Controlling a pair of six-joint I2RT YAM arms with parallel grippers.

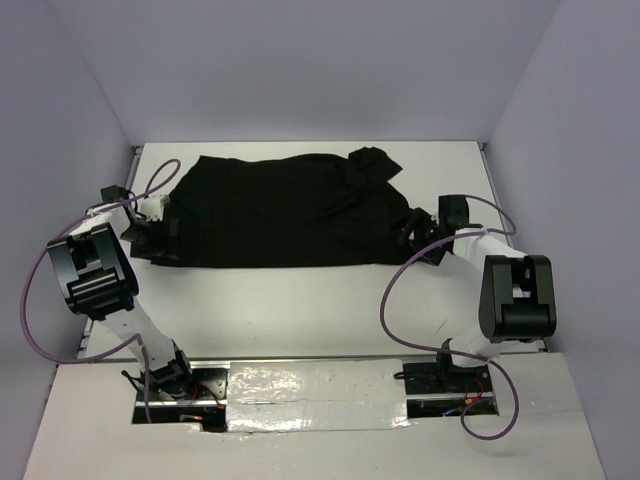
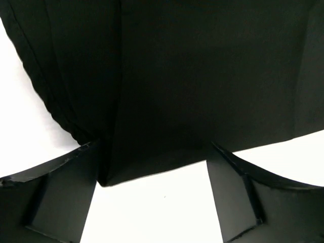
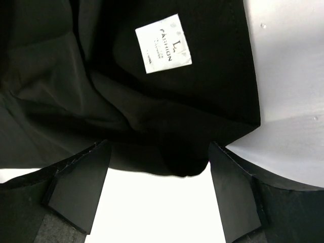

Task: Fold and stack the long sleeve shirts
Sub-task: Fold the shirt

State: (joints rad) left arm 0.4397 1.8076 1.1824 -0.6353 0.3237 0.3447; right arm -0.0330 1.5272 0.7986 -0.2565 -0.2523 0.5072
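Now black shirt [image 1: 280, 215] lies on far part of table [image 1: 300, 310], long axis left to right. Left gripper [image 1: 152, 236] at left end, right gripper [image 1: 413, 241] at right end beside white tag [image 3: 163, 43]. Both jaws wide, holding nothing.

Single legible marking: the white square tag [image 3: 163, 43] on the black long sleeve shirt [image 3: 217, 91], right wrist view, reads "L" over "FASHION" (smaller printed lines beneath are too fine to make out)
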